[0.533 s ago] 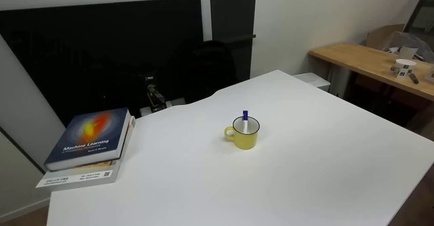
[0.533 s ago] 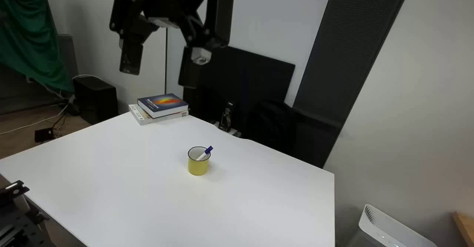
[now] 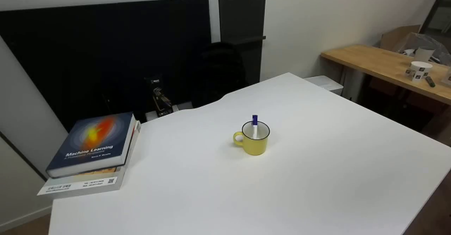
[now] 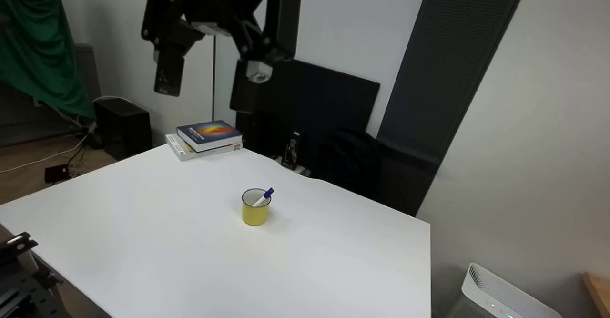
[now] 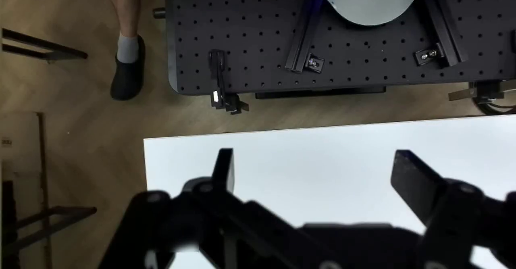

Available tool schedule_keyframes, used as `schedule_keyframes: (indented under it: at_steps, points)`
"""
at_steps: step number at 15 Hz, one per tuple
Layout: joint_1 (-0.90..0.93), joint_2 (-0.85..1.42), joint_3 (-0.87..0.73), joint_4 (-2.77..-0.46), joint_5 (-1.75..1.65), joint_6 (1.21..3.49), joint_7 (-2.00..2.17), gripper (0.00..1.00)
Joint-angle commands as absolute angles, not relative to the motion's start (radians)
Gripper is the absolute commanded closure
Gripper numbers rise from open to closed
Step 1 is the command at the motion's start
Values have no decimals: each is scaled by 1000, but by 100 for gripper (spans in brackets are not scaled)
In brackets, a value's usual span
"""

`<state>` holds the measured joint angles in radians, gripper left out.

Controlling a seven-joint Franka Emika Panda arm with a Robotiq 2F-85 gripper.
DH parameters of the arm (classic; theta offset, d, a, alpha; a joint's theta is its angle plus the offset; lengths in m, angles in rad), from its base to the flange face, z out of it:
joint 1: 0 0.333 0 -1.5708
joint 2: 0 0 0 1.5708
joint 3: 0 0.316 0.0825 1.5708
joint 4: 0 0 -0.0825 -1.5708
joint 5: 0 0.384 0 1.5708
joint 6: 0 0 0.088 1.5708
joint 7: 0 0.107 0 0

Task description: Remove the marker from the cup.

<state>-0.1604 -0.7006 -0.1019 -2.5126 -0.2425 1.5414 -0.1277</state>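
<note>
"What do you have below you?"

"The white table (image 4: 333, 261). In the wrist view I also get the black perforated platform (image 5: 250, 73) beyond its edge, and over it a pale housing (image 5: 367, 5) cut off by the top edge."

"And your pose?"

"My gripper (image 4: 206, 89) hangs well above the table, pointing down. In an exterior view its upper body is cropped, so I can't make out how the arm bends above it."

"How are the fingers (image 4: 168, 74)?"

"Spread wide apart. I see bare white table between the tips in the wrist view, where the gripper itself is dark and blurred, and they stand clear of everything on the table."

"Which is what?"

"Two stacked books (image 3: 91, 141) at a corner, and, well apart from them, the yellow cup (image 3: 254, 146), upright. I see its handle (image 3: 236, 138) in an exterior view."

"And the marker (image 3: 255, 127)?"

"It leans inside the cup, its dark blue cap poking past the rim in both exterior views. The cup's wall hides the lower end of its white barrel."
</note>
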Motion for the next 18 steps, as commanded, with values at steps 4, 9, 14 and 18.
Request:
schedule_keyframes:
  at_steps: [4,9,14,18]
  points:
    - [-139,-701,-118,-2511,-250,1537,-117,0]
    - [-130,-596,-120,-2527,-241,1579,-99,0]
    - [-117,-338,-105,-2490,-214,1765,-53,0]
    - [-101,-91,-94,-2370,-171,1878,-42,0]
